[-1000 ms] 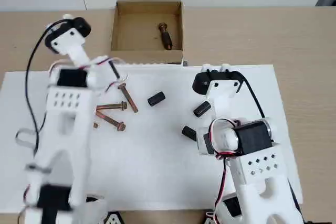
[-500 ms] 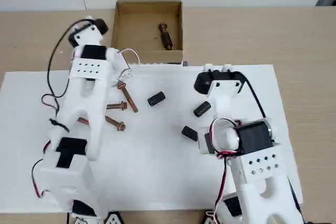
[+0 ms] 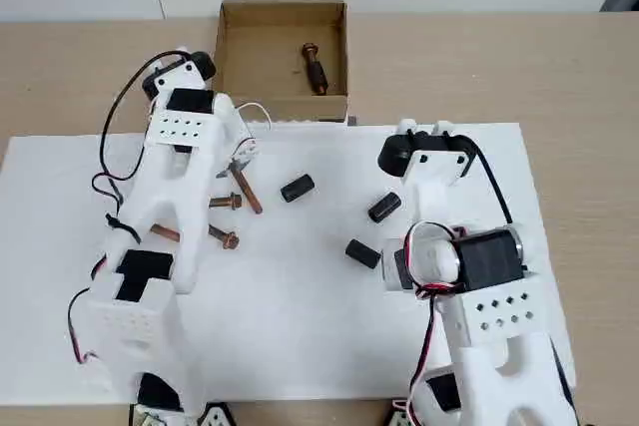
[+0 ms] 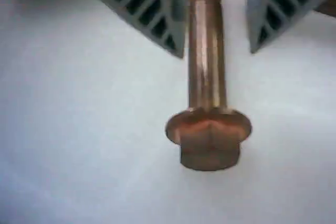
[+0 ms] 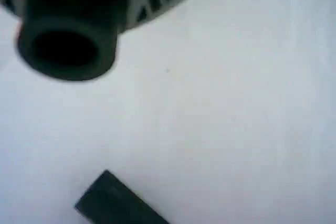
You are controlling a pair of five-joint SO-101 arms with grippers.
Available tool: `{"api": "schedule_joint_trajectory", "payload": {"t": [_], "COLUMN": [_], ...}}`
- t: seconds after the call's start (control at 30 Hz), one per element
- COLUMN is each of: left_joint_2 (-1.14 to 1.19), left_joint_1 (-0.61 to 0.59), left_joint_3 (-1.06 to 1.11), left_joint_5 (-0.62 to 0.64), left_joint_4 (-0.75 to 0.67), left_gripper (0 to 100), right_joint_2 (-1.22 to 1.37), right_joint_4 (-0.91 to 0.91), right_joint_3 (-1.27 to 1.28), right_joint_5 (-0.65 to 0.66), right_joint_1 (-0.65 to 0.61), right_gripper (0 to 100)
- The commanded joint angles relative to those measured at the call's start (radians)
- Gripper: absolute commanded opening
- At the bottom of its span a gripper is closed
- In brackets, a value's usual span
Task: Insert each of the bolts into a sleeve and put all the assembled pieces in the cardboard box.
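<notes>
Wooden surface (image 3: pixel 579 77) carrying a white sheet (image 3: pixel 300 346). A cardboard box (image 3: pixel 232 57) sits at the sheet's far edge, with one assembled piece (image 3: pixel 316 67) inside. Loose stock: four bolts and four black sleeves. Left gripper (image 3: pixel 240 155) is lowered onto the bolt (image 3: pixel 248 191) nearest the box. In the left wrist view, the gripper (image 4: pixel 216 50) has its jaws apart, one either side of the copper-coloured shank of this bolt (image 4: pixel 207 93), and the hex head sticks out past the fingertips. The shank's long axis runs straight between the jaws, so squeezing across it looks like the next step. This arm is by far the nearer to that bolt. Three further bolts (image 3: pixel 225 202) (image 3: pixel 226 238) lie just beside it, partly under the arm. One sleeve (image 3: pixel 297 188) lies near the bolt, between the arms. Right gripper (image 3: pixel 407 197) is at a second sleeve (image 3: pixel 384 208), whose open bore (image 5: pixel 65 48) faces the wrist camera; whether the gripper clamps it cannot be told. Two more sleeves lie near the right arm. No brand, label or writing can be read.
</notes>
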Motion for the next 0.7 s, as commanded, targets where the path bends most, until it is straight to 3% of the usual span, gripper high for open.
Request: {"api": "schedule_joint_trajectory", "payload": {"t": [0.0, 0.5, 0.67], "left_joint_2": [-0.005, 0.12, 0.161], "left_joint_1": [0.005, -0.003, -0.003], "left_joint_3": [-0.045, -0.045, -0.045], "left_joint_5": [0.0, 0.0, 0.0], "left_joint_4": [-0.029, -0.114, -0.114], "left_gripper": [9, 9, 1], "right_joint_2": [-0.025, -0.024, -0.024], "right_joint_4": [-0.008, -0.01, -0.01], "right_joint_3": [-0.006, -0.006, -0.006], "right_joint_5": [-0.006, -0.006, -0.006], "right_joint_1": [0.01, 0.01, 0.01], "right_gripper": [0.4, 0.4, 0.4]}}
